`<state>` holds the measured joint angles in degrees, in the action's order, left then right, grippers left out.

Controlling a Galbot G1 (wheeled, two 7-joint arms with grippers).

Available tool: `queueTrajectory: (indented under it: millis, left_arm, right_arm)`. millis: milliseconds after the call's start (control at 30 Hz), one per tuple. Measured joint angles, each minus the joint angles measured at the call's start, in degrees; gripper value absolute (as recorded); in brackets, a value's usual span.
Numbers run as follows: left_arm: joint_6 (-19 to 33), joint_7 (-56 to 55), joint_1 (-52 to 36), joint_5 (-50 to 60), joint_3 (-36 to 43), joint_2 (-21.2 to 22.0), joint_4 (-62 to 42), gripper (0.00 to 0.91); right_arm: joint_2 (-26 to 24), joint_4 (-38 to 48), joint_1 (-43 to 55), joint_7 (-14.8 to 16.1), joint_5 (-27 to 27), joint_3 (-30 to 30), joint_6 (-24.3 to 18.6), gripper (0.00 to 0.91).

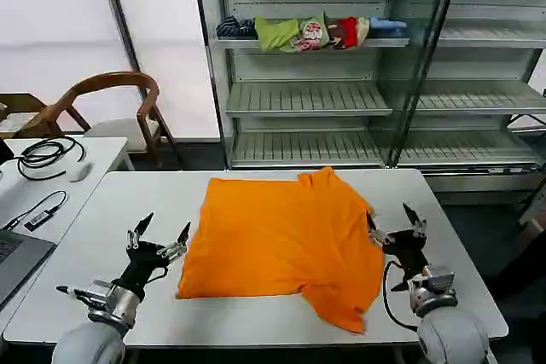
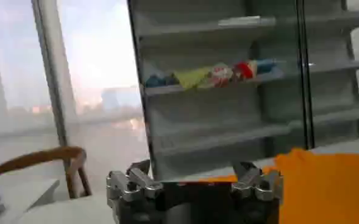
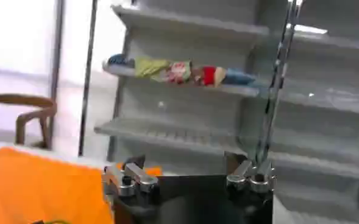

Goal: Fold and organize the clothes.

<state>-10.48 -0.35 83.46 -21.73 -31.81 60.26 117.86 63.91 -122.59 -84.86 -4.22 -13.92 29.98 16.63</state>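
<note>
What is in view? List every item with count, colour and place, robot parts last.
T-shirt: one, orange, spread on the table, right side rumpled.
Table: one, white, before the robot.
Shelving unit: one, grey, behind the table.
Garment pile: one, green, red, blue, dark, on an upper shelf.
Chair: one, wooden, back left.
Side desk: one, white, left, with black cables.
Left gripper: open, by the shirt's left edge.
Right gripper: open, at the shirt's right edge.
</note>
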Motion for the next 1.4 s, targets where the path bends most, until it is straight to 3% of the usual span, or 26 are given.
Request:
queueTrajectory:
  millis: [733, 1400]
  left_arm:
    - [-17.7, -8.3, 7.4, -6.5, 2.5, -2.2, 5.9, 0.907]
    - [-21.4, -10.3, 6.4, -11.0, 2.2, -1.6, 3.2, 0.907]
  right_arm:
    - [-0.5, -3.5, -13.8, -2.1, 0.1, -4.0, 3.0, 0.907]
    - [-0.4, -2.3, -16.6, -2.3, 1.4, -5.9, 2.9, 0.907]
